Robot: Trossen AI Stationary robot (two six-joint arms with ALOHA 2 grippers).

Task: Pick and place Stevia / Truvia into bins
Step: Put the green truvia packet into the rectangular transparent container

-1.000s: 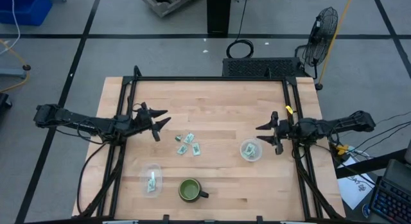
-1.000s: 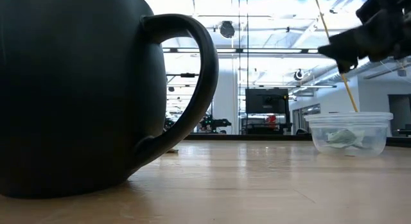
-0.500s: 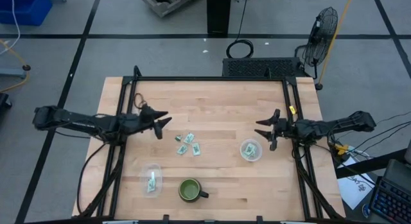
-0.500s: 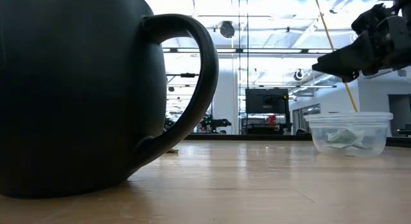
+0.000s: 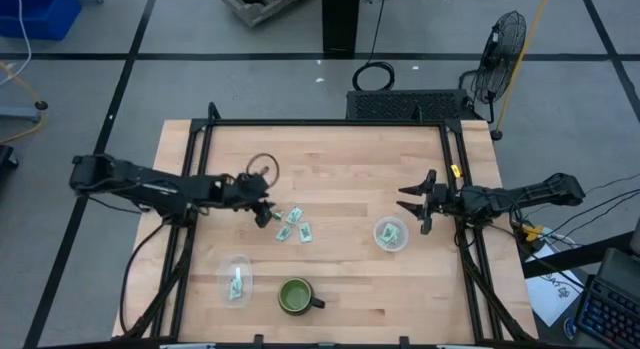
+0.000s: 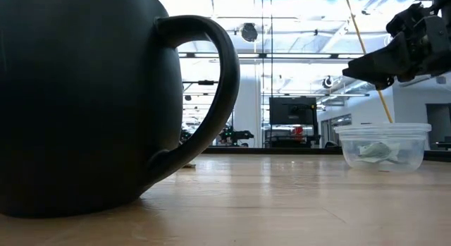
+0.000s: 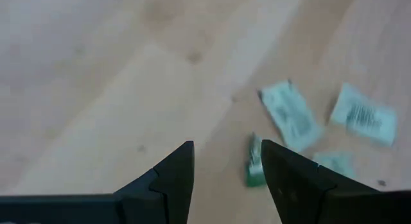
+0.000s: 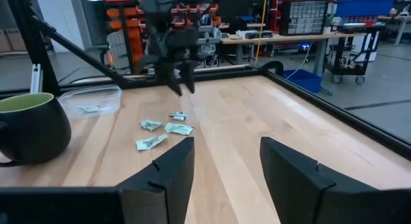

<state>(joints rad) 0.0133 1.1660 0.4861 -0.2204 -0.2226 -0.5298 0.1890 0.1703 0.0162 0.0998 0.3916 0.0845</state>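
Observation:
Several small green-and-white Stevia packets (image 5: 292, 225) lie flat in a loose group on the wood at mid-table, also seen in the left wrist view (image 7: 290, 115) and the right wrist view (image 8: 166, 129). My left gripper (image 5: 264, 213) (image 7: 225, 166) is open and points down just left of the group, nearest one packet (image 7: 255, 161), touching nothing. My right gripper (image 5: 414, 205) (image 6: 368, 68) is open and hovers just right of the right clear cup (image 5: 391, 234) (image 6: 384, 146), which holds a packet. The left clear cup (image 5: 237, 279) also holds a packet.
A dark green mug (image 5: 297, 296) stands near the table's near edge, between the cups, and fills the low view's left side (image 6: 84, 98). A black frame (image 5: 330, 123) runs along the far, left and right sides. Bare wood lies beyond the packets.
My left gripper has swung toward the table's right and come down next to the packet group, tipping to point down. My right gripper has dropped a little and shifted slightly toward the table's left, staying open. The packets and cups have kept still.

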